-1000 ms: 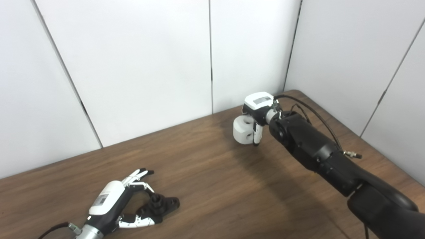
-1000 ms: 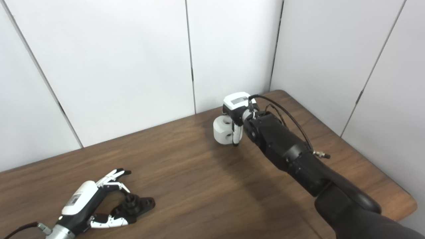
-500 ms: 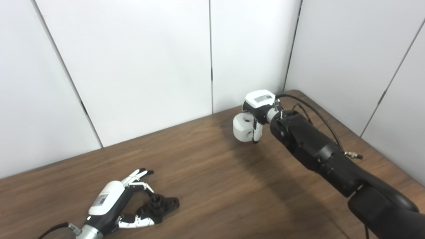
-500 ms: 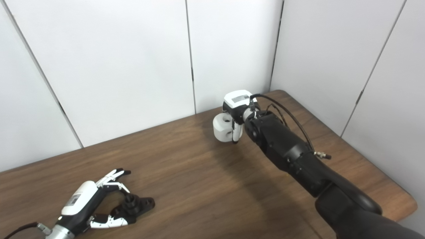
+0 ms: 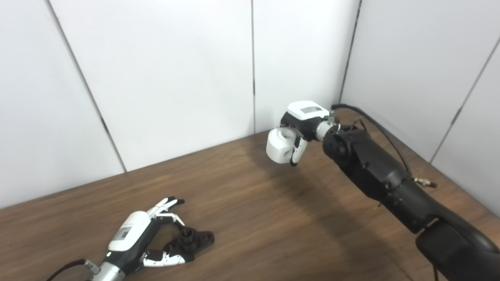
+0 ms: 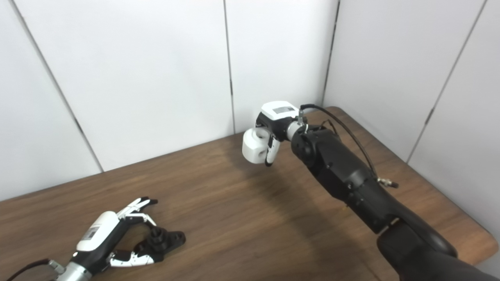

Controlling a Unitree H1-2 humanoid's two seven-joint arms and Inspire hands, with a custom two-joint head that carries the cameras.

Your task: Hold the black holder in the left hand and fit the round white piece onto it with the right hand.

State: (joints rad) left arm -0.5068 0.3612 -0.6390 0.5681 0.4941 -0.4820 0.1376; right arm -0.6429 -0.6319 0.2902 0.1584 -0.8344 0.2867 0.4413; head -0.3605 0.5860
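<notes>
The black holder lies flat on the wooden table at the near left, its round stub pointing up. My left hand rests on the table around it, holding it between the thumb and a bent finger; the other fingers are spread past its far side. At the far middle, my right hand is shut on the round white piece and holds it in the air above the table. The piece's hollow side faces up and slightly right. The same piece shows in the right eye view.
White wall panels stand close behind the table's far edge and along its right side. The table's right corner drops off at the near right. My black right forearm stretches across the right half of the table.
The right hand has raised the white piece a little and carried it slightly left. The camera has shifted a little. The left hand and the holder have stayed in place.
</notes>
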